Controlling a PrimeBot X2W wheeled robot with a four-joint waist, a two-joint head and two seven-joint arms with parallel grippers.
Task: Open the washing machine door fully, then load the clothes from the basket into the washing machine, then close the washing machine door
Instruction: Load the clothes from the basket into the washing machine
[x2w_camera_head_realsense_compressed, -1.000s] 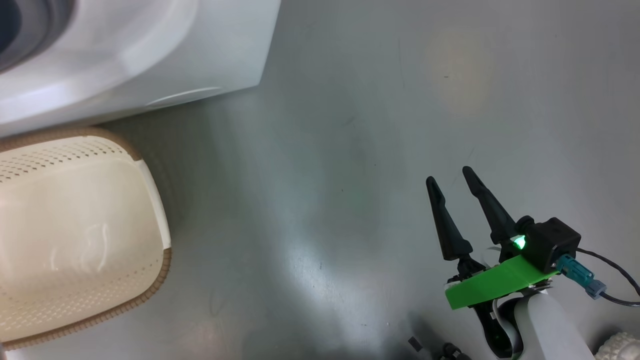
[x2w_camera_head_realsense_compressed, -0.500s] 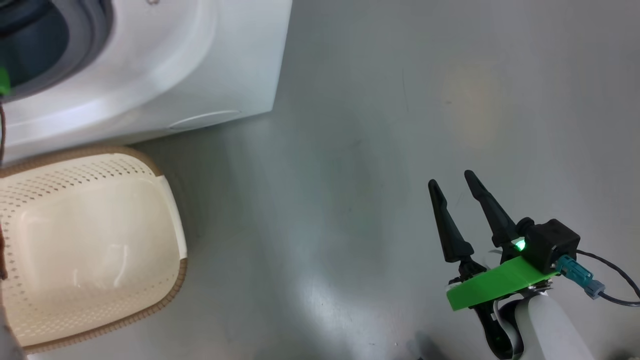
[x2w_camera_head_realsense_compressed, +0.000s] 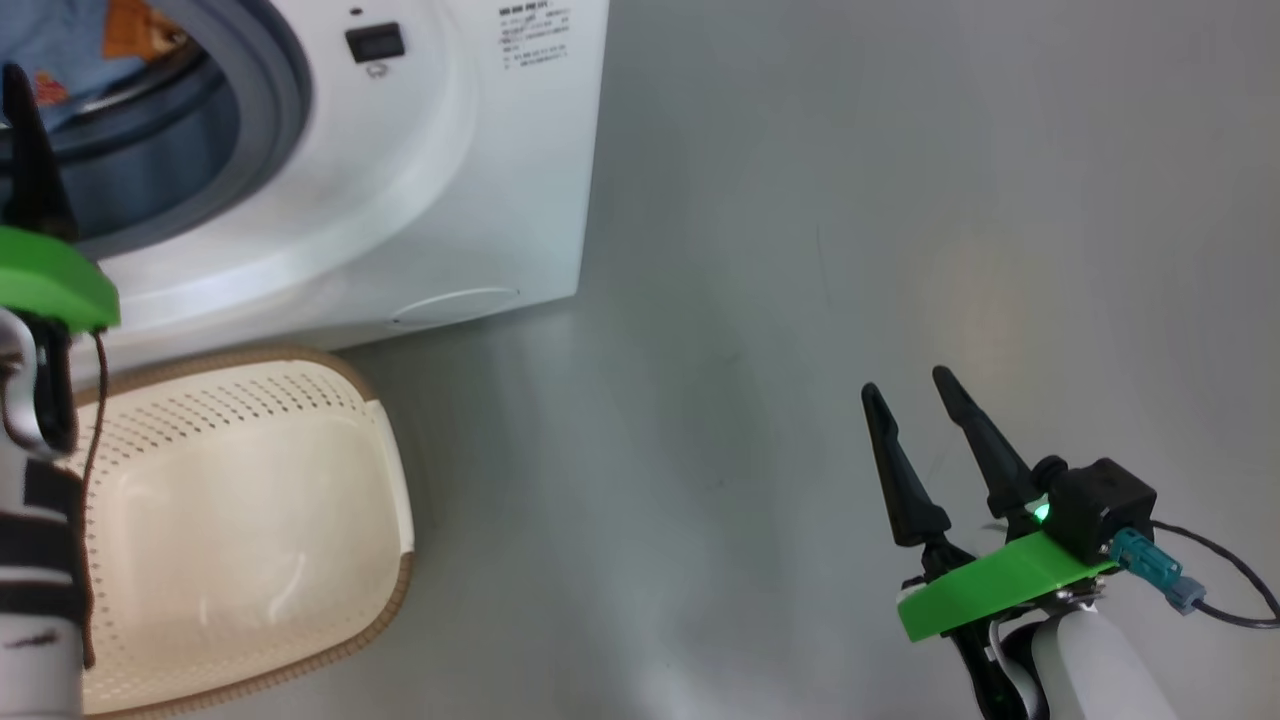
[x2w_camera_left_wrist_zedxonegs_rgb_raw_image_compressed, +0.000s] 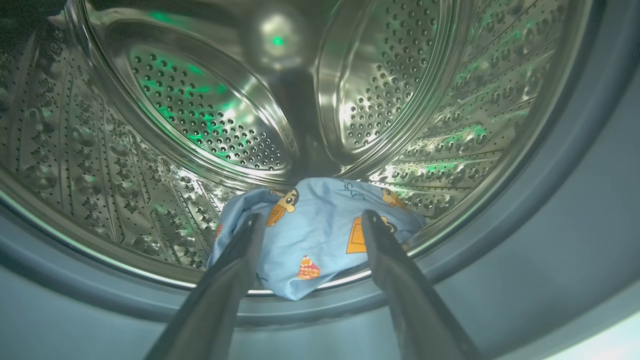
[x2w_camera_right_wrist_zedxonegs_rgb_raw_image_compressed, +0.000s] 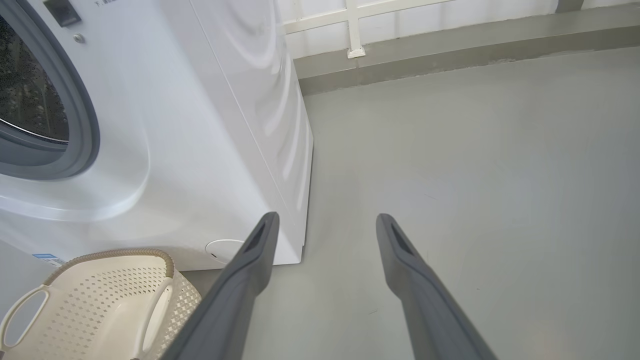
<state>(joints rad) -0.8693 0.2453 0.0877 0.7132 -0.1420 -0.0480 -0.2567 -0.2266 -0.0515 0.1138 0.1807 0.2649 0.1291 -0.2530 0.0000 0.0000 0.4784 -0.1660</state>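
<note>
Left hand (x2w_camera_left_wrist_zedxonegs_rgb_raw_image_compressed: 312, 216) was spread wide, holding nothing, at the mouth of the washing machine (x2w_camera_head_realsense_compressed: 450, 150). The clothes (x2w_camera_left_wrist_zedxonegs_rgb_raw_image_compressed: 320, 200) lay inside the drum (x2w_camera_left_wrist_zedxonegs_rgb_raw_image_compressed: 200, 115), right at its front edge. They could slip out, or get pinched when the door shuts. The basket (x2w_camera_head_realsense_compressed: 398, 585) looked empty.

Soft, even light fills the head and right wrist views, with pale glare on the floor (x2w_camera_head_realsense_compressed: 640, 590) left of the right gripper (x2w_camera_head_realsense_compressed: 904, 381) and a sheen on the washer (x2w_camera_right_wrist_zedxonegs_rgb_raw_image_compressed: 210, 125). Ahead of the left gripper (x2w_camera_left_wrist_zedxonegs_rgb_raw_image_compressed: 312, 216) the drum (x2w_camera_left_wrist_zedxonegs_rgb_raw_image_compressed: 200, 115) is dimmer, flecked with green glints, its rim bowed by the wide lens.
</note>
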